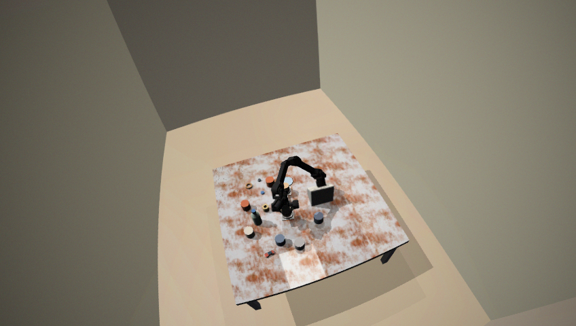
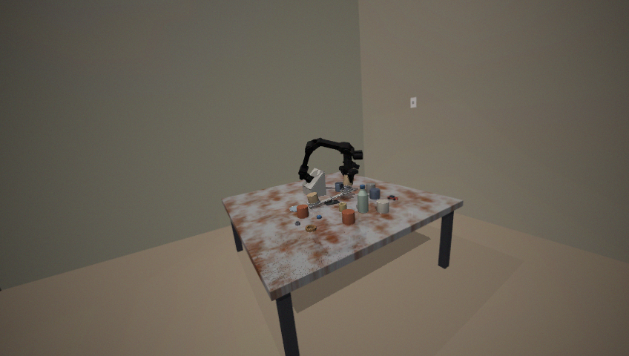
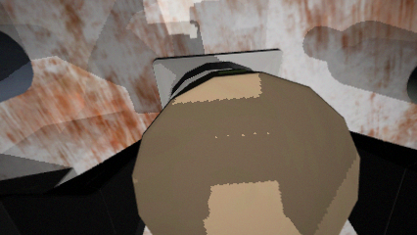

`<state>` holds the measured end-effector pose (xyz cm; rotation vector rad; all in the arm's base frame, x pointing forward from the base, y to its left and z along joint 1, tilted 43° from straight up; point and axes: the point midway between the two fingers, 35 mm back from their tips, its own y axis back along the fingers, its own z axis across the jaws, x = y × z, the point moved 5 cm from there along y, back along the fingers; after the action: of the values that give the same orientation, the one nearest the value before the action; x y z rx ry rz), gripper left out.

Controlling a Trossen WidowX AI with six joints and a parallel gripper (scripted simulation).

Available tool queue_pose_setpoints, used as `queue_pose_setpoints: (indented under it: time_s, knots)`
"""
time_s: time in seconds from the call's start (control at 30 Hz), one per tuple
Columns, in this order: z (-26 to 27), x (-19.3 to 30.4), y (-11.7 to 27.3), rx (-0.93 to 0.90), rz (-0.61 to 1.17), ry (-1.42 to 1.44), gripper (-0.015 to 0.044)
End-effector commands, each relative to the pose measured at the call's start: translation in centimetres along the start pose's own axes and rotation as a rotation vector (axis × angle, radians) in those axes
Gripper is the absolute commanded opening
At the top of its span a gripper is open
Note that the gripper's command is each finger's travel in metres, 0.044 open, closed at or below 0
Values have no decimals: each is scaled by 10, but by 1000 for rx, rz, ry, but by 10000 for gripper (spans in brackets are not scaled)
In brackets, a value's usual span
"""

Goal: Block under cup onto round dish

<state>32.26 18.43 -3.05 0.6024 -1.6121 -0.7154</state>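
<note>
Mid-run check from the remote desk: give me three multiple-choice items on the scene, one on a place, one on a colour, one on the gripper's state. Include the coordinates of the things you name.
1. Where is the tan cup that the arm is not holding?
A) on the round dish
B) on one end of the balance
C) inside the gripper

2. What colour is the bottle's cap?
A) red
B) white
C) blue

3. How is the gripper?
A) shut on a tan cup
B) wide open
C) shut on the bottle

1: B. The exterior view shows the free cup (image 2: 312, 198) on the lower end of the tilted balance (image 2: 331, 198).
2: C. The bottle (image 1: 257, 219) (image 2: 363, 203) has a blue top in both outside views.
3: A. The wrist view shows the held cup (image 3: 245, 157) between the fingers of the gripper (image 2: 347, 177).
</note>
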Motion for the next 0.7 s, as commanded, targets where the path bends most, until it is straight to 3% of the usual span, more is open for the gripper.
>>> queue_pose_setpoints:
  time_s: [0.0,0.67]
  knots:
    - [0,-1,9,3,-10,-8,0]
    - [3,1,35,2,-9,-8,0]
